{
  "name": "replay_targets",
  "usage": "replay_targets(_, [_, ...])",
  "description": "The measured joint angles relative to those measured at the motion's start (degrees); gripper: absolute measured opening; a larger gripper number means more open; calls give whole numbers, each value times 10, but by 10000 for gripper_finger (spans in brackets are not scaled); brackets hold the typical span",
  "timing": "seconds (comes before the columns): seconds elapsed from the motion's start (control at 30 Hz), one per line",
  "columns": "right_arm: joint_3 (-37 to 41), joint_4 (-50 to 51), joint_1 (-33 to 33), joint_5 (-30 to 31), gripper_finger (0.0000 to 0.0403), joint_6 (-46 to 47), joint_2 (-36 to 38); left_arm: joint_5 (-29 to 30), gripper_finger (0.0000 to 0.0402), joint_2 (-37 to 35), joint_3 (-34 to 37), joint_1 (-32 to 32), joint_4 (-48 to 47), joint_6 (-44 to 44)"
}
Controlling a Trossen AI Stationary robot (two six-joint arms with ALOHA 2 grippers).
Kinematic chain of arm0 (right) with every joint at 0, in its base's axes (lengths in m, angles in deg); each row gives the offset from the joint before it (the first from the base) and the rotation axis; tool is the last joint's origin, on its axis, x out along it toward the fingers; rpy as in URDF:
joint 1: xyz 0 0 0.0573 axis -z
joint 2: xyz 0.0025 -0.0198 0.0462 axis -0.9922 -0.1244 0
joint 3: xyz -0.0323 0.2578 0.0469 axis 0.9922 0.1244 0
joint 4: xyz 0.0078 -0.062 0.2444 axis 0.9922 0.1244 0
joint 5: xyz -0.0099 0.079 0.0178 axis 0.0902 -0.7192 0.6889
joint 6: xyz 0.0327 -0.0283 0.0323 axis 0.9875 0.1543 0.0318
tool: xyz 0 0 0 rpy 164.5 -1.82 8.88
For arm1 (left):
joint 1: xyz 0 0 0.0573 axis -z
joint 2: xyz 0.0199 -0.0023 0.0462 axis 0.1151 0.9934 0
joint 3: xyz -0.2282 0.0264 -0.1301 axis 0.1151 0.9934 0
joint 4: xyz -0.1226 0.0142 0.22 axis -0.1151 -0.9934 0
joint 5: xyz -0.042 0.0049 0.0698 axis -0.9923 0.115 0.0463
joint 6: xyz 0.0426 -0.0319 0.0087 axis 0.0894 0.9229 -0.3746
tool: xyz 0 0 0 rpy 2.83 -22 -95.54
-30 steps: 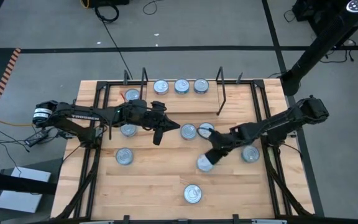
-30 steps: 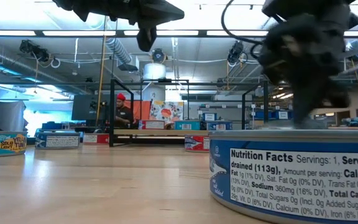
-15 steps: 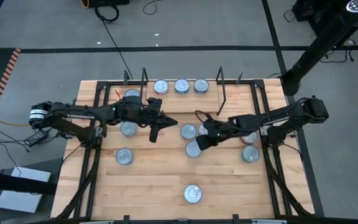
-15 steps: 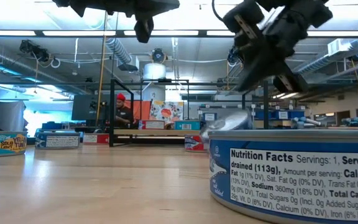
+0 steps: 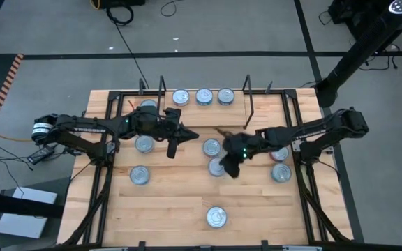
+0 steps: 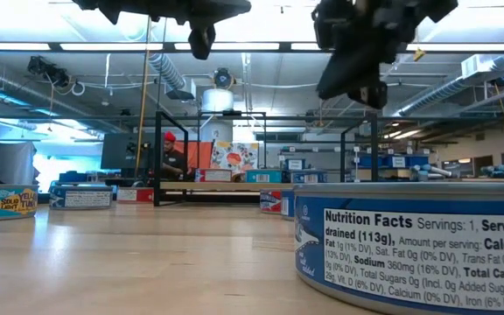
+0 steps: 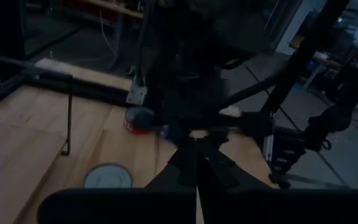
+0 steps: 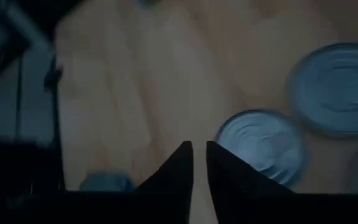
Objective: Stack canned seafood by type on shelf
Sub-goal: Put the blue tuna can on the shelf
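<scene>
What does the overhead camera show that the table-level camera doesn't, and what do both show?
Only the high view shows the silver lids of the loose tins. Only the low view shows side labels, like the nutrition panel on the nearest tin, and a person in the room behind. Both show three tins in a row on the shelf, and the left gripper and right gripper raised above the table.

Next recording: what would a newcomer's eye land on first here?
Two dark arms meet over the middle of the wooden table, the left gripper and right gripper both above scattered silver-lidded tins. Three tins line the shelf at the far edge. In the low view, one blue-labelled tin fills the foreground.
</scene>
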Motion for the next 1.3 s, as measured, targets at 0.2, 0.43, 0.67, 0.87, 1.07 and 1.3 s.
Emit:
replay_targets(0.2, [-1,13,-62,10,98,-83,-45,-2,1,0,0,0,-23,0])
replay_targets(0.43, [-63,66,-92,107,104,-201,-126,-3,1,-3,0,-5,-27,-15])
replay_targets(0.67, [-128,98,-91,107,102,-260,-224,-28,1,-3,1,-4,-36,-15])
replay_targets(0.87, [-162,127,-91,142,92,-234,-262,-34,1,-3,1,-4,-55,-11])
replay_targets(1.07, [-163,133,-91,155,78,-209,-252,-34,1,-6,1,-3,-77,-10])
replay_targets(1.3, [-163,149,-92,155,79,-190,-240,-34,1,-12,1,-3,-80,-12])
